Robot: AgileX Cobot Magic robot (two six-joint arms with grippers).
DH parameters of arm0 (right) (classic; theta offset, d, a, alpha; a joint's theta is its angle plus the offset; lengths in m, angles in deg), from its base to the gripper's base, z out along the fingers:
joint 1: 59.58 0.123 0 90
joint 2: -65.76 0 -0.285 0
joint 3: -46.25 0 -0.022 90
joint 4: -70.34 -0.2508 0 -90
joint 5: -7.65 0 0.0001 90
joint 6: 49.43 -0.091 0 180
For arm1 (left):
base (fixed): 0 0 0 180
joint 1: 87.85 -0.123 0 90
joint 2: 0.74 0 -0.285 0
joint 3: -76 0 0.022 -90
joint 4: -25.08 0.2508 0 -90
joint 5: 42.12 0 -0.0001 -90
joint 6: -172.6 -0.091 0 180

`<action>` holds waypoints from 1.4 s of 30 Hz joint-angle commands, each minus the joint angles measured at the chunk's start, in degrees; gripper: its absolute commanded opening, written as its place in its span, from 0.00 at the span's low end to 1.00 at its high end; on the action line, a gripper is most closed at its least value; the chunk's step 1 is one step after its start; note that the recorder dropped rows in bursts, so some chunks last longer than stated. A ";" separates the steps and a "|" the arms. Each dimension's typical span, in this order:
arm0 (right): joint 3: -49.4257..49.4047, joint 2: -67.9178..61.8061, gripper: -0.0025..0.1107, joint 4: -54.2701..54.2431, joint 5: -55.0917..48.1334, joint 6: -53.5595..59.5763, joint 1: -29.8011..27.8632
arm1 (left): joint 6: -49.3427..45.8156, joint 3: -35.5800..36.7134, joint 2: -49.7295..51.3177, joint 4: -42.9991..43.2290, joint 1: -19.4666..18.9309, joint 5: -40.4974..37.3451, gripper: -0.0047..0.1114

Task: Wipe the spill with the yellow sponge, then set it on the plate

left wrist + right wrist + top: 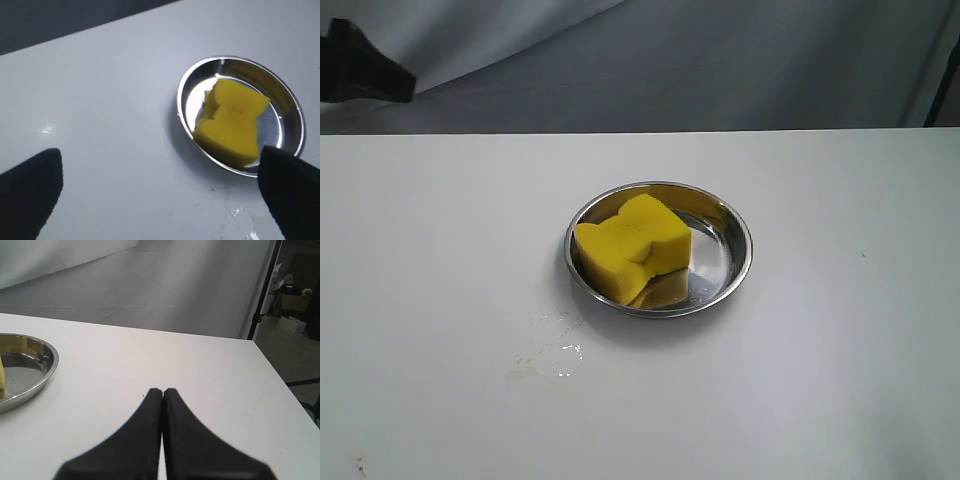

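The yellow sponge (632, 245) (232, 120) lies inside the plate (740, 225) (187, 85), a shiny steel dish near the table's middle, with no gripper touching it. No amber-brown spill shows; a faint wet smear (560, 355) (242, 220) with tiny specks marks the table in front of the plate. My left gripper (160, 155) is open, held above the table beside the plate, with nothing between its fingers. My right gripper (163, 390) is shut on nothing, over bare table to the right of the plate (45, 370).
A dark part of the left arm (360, 65) shows at the far left back. The white table (840, 380) ends at a back edge before a grey backdrop. A black stand (262, 290) rises off the table's right side.
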State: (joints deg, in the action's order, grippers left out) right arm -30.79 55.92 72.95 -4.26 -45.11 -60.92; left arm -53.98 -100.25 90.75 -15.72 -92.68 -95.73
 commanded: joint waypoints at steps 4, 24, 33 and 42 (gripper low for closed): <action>-0.17 -0.14 0.02 -0.42 0.44 -0.14 0.15 | -8.90 22.12 -22.85 -16.24 -4.95 14.81 0.94; -0.17 -0.14 0.02 -0.42 0.44 -0.14 0.15 | -4.83 45.14 -71.91 -20.81 -4.95 12.43 0.04; -0.17 -0.14 0.02 -0.42 0.44 -0.14 0.15 | -3.23 45.14 -78.92 -18.06 -4.95 11.16 0.04; -0.17 -0.14 0.02 -0.42 0.44 -0.14 0.15 | -2.78 55.87 -83.70 -13.91 2.59 37.88 0.04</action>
State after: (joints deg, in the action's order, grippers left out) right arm -30.79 55.92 72.95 -4.26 -45.11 -60.92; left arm -57.50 -49.05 8.01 -29.56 -93.61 -68.18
